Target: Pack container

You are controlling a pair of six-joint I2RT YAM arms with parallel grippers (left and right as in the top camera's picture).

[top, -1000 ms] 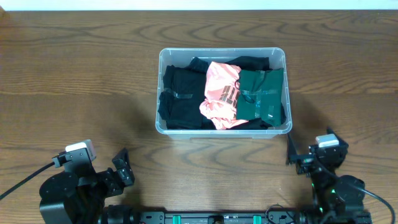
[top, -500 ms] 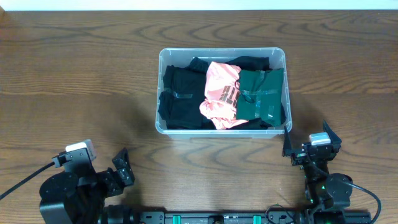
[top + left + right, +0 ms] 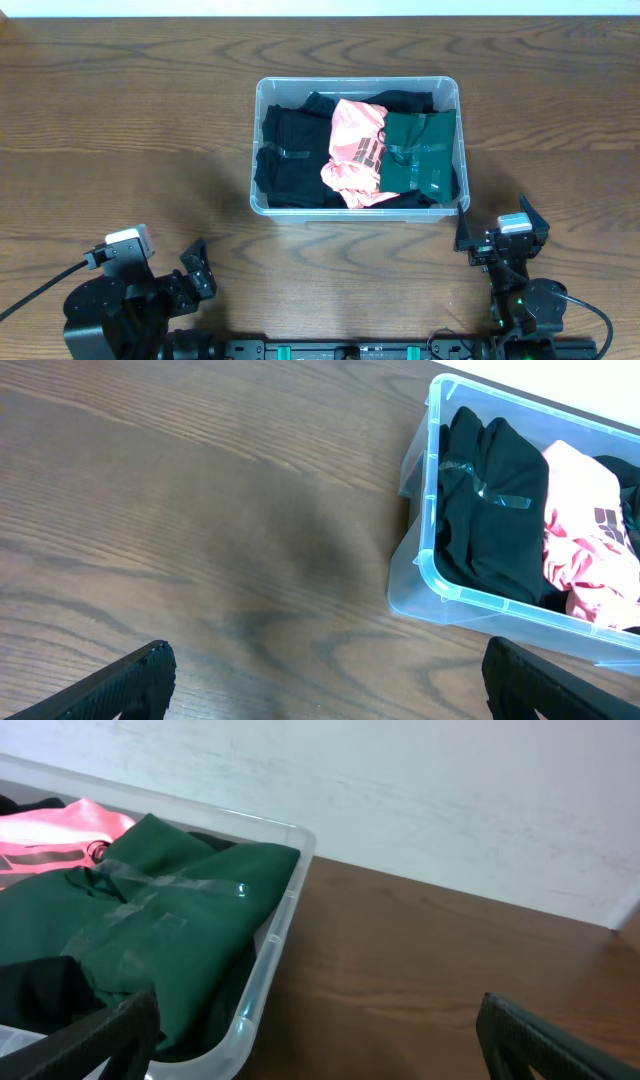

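Note:
The clear plastic container [image 3: 258, 140] sits mid-table and holds folded clothes: black garments [image 3: 290, 155] on the left, a pink one [image 3: 355, 150] in the middle, a dark green one [image 3: 420, 152] on the right. It also shows in the left wrist view [image 3: 425, 510] and the right wrist view [image 3: 275, 955]. My left gripper [image 3: 195, 270] is open and empty at the front left; its fingers frame bare table [image 3: 320, 680]. My right gripper [image 3: 497, 230] is open and empty just off the container's front right corner [image 3: 315, 1040].
The wooden table [image 3: 120, 130] extends left and right of the container. A pale wall [image 3: 400, 800] rises behind the table's far edge.
The right arm swung left and settled closer to the container's front right corner between one second and half a second ago. Since then nothing has moved. The left arm stayed still.

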